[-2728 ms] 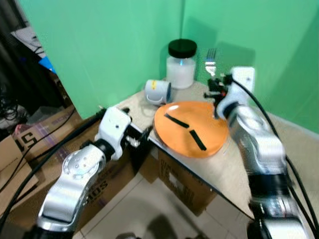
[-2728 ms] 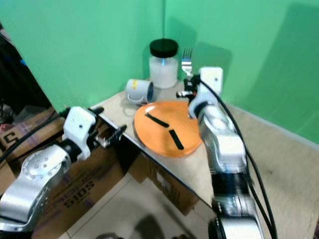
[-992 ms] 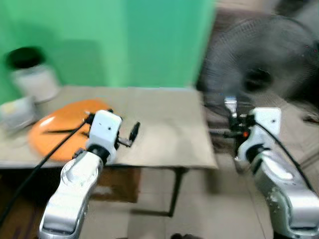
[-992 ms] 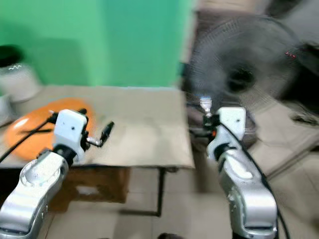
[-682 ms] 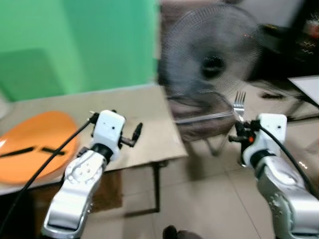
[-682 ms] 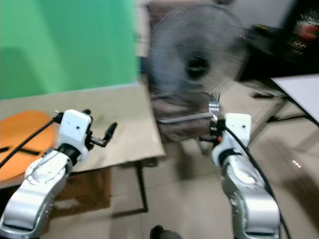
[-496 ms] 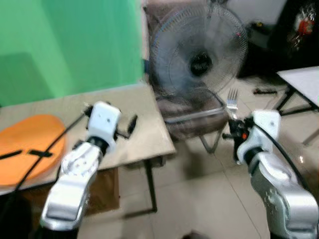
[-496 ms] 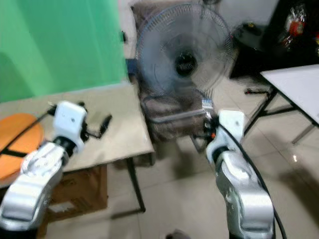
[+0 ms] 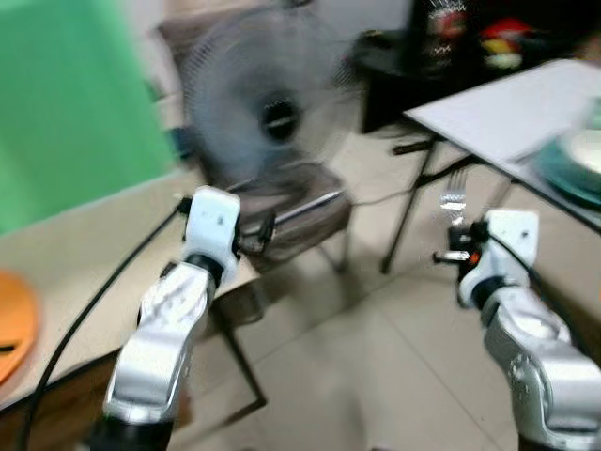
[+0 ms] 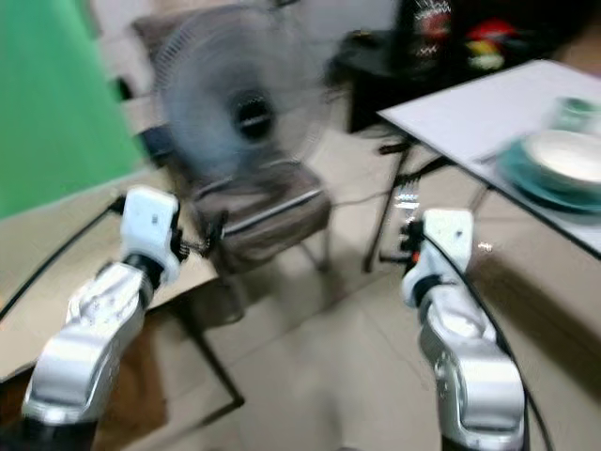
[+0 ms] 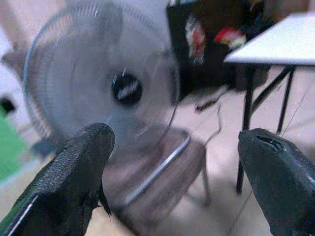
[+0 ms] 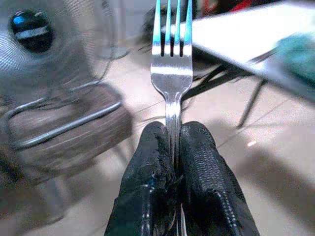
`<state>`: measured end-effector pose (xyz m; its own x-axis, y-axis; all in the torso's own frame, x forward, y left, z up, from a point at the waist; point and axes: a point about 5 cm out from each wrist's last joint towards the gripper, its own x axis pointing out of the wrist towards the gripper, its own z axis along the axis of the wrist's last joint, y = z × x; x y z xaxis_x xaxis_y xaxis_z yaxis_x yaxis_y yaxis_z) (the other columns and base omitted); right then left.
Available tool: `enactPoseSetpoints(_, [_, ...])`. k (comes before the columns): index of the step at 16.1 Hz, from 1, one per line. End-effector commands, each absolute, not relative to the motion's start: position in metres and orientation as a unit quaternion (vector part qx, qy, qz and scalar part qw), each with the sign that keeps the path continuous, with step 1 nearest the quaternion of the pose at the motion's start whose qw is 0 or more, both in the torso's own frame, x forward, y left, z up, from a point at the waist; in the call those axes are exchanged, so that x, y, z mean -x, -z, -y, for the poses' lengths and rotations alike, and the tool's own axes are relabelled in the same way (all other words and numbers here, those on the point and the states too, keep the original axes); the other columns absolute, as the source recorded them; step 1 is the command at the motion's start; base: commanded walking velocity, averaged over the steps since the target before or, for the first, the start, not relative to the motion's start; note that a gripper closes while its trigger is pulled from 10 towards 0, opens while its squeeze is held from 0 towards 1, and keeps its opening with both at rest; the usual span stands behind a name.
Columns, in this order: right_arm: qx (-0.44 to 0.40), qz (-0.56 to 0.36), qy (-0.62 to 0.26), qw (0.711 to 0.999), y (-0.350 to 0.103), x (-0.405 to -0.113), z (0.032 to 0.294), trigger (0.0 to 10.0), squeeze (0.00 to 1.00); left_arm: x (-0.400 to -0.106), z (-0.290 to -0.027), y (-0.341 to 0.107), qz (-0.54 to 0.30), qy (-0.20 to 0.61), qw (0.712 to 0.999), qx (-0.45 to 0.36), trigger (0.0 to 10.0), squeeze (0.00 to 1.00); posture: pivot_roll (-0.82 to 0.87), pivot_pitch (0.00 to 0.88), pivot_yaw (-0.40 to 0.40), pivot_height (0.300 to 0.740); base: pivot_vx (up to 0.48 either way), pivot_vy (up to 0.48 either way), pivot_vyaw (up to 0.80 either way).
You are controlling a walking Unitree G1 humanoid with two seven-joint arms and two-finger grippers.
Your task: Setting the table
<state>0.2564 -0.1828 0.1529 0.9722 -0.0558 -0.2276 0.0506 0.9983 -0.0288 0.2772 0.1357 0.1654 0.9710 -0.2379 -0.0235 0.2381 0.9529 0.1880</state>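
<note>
The right gripper (image 12: 173, 147) is pinching a fork (image 12: 171, 64) tight between its two black fingers (image 12: 197, 157). The fingers are pressed together on the thin handle. The fork is standing up, with its prongs pointing up above the gripper. In the head views the fork (image 9: 453, 197) is sitting on the right side, over the tiled floor (image 9: 376, 366).

The left gripper (image 11: 172, 172) is wide open and is holding nothing. Its two black fingers (image 11: 74, 172) are standing well apart. It is sitting on the left side, at the end of the left arm (image 9: 178, 301).

The pictures are blurry.

Past the left gripper, a big round fan (image 9: 268, 117) is standing far off in the middle. Just in front of the fan, a brown chair (image 9: 300, 211) with a metal frame is sitting on the floor. It is between the two arms and a bit farther away.

On the far right, a white table (image 9: 507, 103) is standing on thin dark legs. A green plate (image 10: 549, 169) with a pale bowl (image 10: 563, 146) on it is resting near the table's front edge. The fork is near this table but not touching it.

On the left, a tan table (image 9: 66, 254) is standing by a green wall (image 9: 66, 103). An orange plate (image 9: 14, 324) is peeking in at the left edge, on that table.
</note>
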Motion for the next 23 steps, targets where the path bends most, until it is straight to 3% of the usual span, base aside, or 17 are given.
enactPoseSetpoints(1, [0.008, -0.096, -0.006, 0.995, -0.161, -0.257, 0.169, 10.0, 0.00, -0.276, -0.148, -0.157, -0.019, 0.086, 0.990, -0.107, 10.0, 0.00, 0.04, 0.000, 0.029, 0.740, 0.000, 0.000, -0.78])
enactPoseSetpoints(4, [0.012, -0.100, 0.029, 0.994, -0.160, -0.259, 0.184, 10.0, 0.00, -0.274, -0.137, -0.159, -0.008, 0.100, 0.991, -0.090, 10.0, 0.00, 0.04, 0.000, 0.023, 0.740, 0.000, 0.000, -0.78])
enactPoseSetpoints(8, [0.026, -0.084, 0.019, 0.996, -0.168, -0.261, 0.179, 10.0, 0.00, -0.273, -0.145, -0.152, -0.025, 0.084, 0.992, -0.095, 10.0, 0.00, 0.01, 0.000, 0.031, 0.740, 0.000, 0.000, -0.78])
enactPoseSetpoints(12, [0.024, -0.090, 0.028, 0.995, -0.165, -0.247, 0.186, 10.0, 0.00, -0.277, -0.126, -0.156, -0.007, 0.142, 0.984, -0.103, 10.0, 0.00, -0.01, 0.000, 0.069, 0.740, 0.000, 0.000, -0.78])
enactPoseSetpoints(18, [0.032, -0.093, 0.043, 0.994, -0.164, -0.248, 0.189, 10.0, 0.00, -0.278, -0.131, -0.156, -0.010, 0.135, 0.987, -0.085, 10.0, 0.00, -0.01, 0.000, 0.059, 0.740, 0.000, 0.000, -0.78])
enactPoseSetpoints(23, [0.027, -0.092, 0.027, 0.995, -0.164, -0.253, 0.179, 10.0, 0.00, -0.276, -0.148, -0.160, -0.007, 0.107, 0.991, -0.084, 10.0, 0.00, 0.00, 0.000, 0.025, 0.740, 0.268, 0.000, -0.74])
